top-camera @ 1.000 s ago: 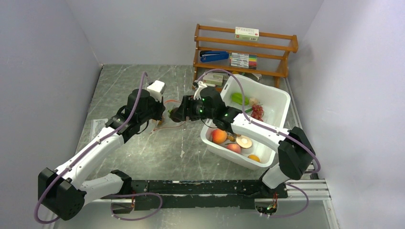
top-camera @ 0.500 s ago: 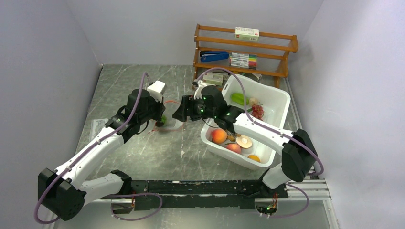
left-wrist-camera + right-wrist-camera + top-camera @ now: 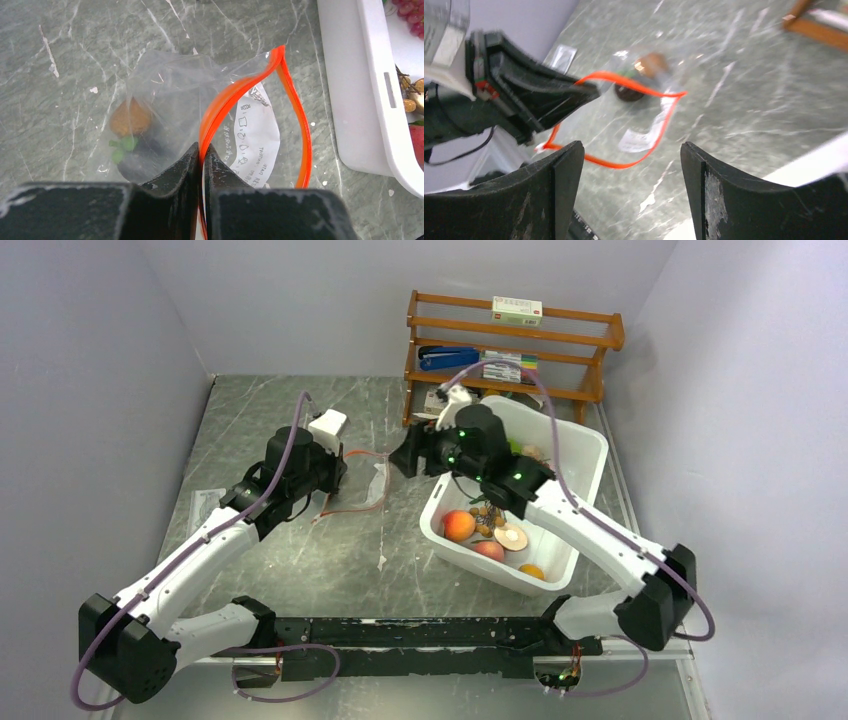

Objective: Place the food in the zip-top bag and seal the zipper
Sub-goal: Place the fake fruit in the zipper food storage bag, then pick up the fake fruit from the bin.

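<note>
The clear zip-top bag [image 3: 362, 483] lies on the grey table between the arms, mouth open. My left gripper [image 3: 201, 150] is shut on one side of its red-orange zipper [image 3: 235, 92] and holds the mouth up. A brown-orange toy food lies inside the bag beside a dark round piece with green leaves. My right gripper [image 3: 631, 170] is open and empty, above the table right of the bag mouth [image 3: 624, 82]. More food sits in the white bin [image 3: 560, 425]: an orange round fruit [image 3: 459, 525], a brown berry cluster [image 3: 487, 519], red grapes [image 3: 412, 7].
A wooden rack [image 3: 515, 345] with a blue stapler, markers and a box stands at the back behind the bin. A small paper packet [image 3: 203, 505] lies left of my left arm. The bin's wall [image 3: 350, 100] is just right of the bag.
My right gripper has pulled back up and to the right, away from the bag mouth toward the bin. The green-leafed food it had at the mouth now lies inside the bag.
</note>
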Robot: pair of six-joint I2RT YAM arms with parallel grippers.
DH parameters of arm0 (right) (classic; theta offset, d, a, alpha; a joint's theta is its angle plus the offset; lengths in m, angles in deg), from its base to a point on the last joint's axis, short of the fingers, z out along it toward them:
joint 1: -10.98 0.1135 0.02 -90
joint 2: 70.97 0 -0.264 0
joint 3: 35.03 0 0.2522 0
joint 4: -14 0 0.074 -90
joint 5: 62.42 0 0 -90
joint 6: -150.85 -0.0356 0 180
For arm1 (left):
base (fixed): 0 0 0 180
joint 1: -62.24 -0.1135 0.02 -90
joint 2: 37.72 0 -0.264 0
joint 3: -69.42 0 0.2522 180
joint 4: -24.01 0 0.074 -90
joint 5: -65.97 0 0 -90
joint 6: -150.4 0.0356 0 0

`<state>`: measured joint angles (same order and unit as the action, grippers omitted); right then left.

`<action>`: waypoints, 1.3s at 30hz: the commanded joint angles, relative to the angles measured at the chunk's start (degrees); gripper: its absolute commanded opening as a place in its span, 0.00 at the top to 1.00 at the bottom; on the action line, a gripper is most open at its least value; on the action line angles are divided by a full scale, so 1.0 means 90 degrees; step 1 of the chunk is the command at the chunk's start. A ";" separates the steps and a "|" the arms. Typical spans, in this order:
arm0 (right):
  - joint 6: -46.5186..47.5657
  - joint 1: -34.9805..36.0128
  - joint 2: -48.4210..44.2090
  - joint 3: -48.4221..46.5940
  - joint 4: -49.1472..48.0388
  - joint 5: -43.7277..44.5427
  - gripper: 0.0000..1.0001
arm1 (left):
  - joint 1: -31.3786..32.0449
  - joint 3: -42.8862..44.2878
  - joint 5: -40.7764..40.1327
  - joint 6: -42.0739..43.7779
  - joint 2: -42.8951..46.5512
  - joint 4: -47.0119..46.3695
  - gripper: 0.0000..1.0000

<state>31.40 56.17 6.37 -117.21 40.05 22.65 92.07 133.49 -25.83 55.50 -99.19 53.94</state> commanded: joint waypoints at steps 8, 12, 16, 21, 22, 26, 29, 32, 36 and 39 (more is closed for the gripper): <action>0.0927 -0.0747 -0.0374 -0.0276 0.1852 0.3196 0.43 | 0.0026 0.0144 0.0236 0.0150 0.0173 -0.0082 0.93; 0.1144 -0.1252 -0.0307 -0.0154 0.1963 0.3777 0.43 | 0.0026 0.0160 0.0266 0.0136 0.0164 -0.0076 0.93; 0.1205 -0.1697 0.0010 0.0157 0.1954 0.4203 0.45 | 0.0026 0.0137 0.0404 0.0133 0.0157 -0.0112 0.93; 0.1294 -0.2288 0.0453 0.0426 0.1848 0.4468 0.45 | 0.0021 0.0145 0.0409 0.0135 0.0160 -0.0087 0.93; 0.1332 -0.2381 0.0559 0.0463 0.1852 0.4539 0.45 | 0.0025 0.0138 0.0428 0.0130 0.0170 -0.0109 0.93; 0.1454 -0.2796 0.0967 0.0602 0.1906 0.4736 0.50 | 0.0026 0.0132 0.0437 0.0130 0.0179 -0.0121 0.93; 0.1356 -0.2986 0.1253 0.0620 0.1902 0.4861 0.48 | 0.0026 0.0143 0.0448 0.0125 0.0163 -0.0115 0.93; 0.1157 -0.3139 0.1785 0.0416 0.1938 0.4837 0.46 | 0.0025 0.0176 0.0540 0.0130 0.0143 -0.0126 0.93; 0.1080 -0.3157 0.2309 0.0226 0.1976 0.4809 0.47 | 0.0026 0.0185 0.0520 0.0123 0.0136 -0.0076 0.93; 0.1141 -0.3322 0.2316 0.0439 0.1693 0.4692 0.44 | 0.0026 0.0129 0.0482 0.0131 0.0175 -0.0126 0.93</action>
<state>42.42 27.91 27.55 -113.80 57.27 64.42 92.07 133.49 -22.66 56.13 -98.67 53.91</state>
